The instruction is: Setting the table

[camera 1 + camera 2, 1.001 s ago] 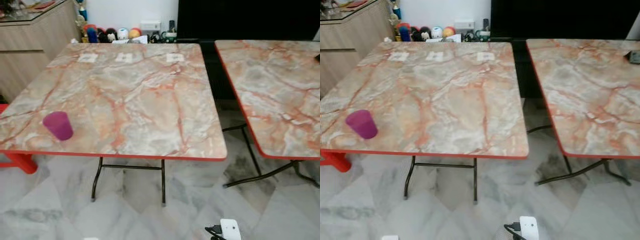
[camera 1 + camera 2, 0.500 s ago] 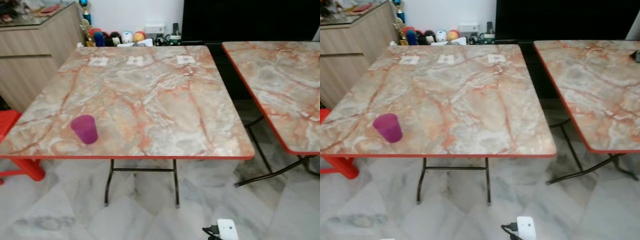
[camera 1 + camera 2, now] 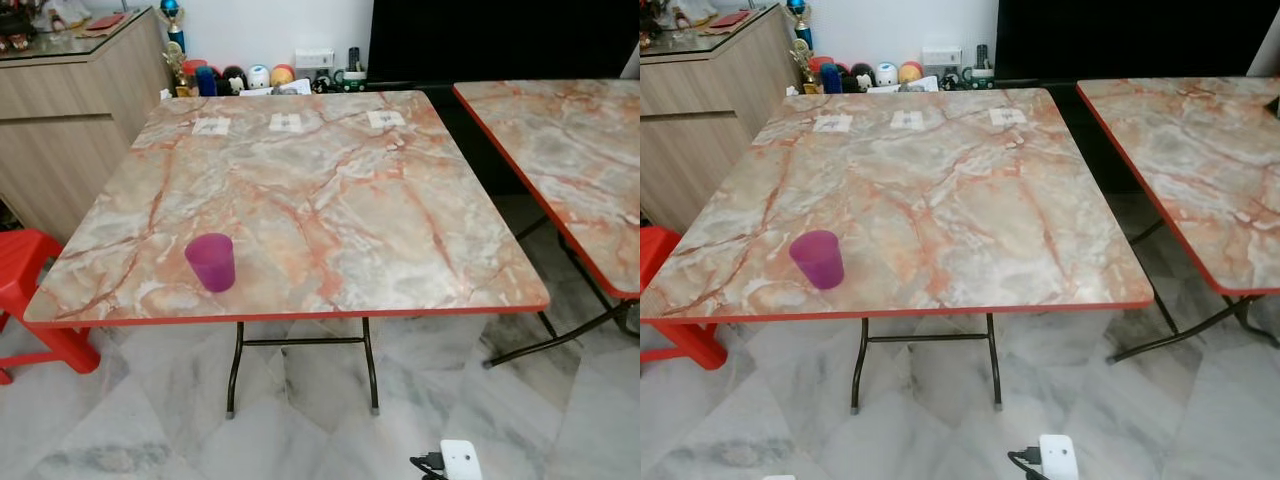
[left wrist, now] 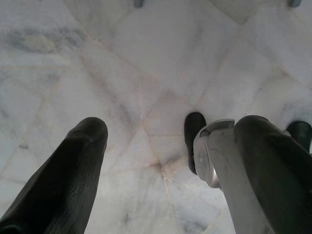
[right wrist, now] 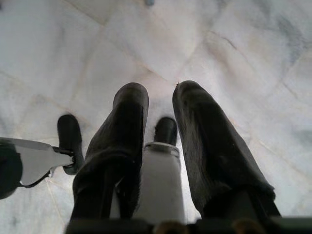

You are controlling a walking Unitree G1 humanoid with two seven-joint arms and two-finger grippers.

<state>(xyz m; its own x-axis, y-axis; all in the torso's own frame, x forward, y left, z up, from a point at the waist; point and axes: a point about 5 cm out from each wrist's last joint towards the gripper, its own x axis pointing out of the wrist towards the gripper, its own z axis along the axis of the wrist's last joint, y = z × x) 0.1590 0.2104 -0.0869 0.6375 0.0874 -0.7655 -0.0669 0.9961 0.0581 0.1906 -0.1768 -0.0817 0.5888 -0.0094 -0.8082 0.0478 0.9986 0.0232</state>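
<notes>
Whole view shifted since second ago: camera moved, purple cup now more central. Cup stands near front-left edge of marble table. Left gripper released, right gripper spread slightly, both empty over floor. Approach likely underway.

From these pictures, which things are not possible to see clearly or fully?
- Inside of the purple cup: the eye views look from the side, so its contents cannot be told.
- The three white labels at the table's far edge: too small to read.
- The second table: cut off by the right picture edge.
- The red stool: cut off by the left edge.
- The toys behind the table: small and partly hidden by its far edge.
</notes>
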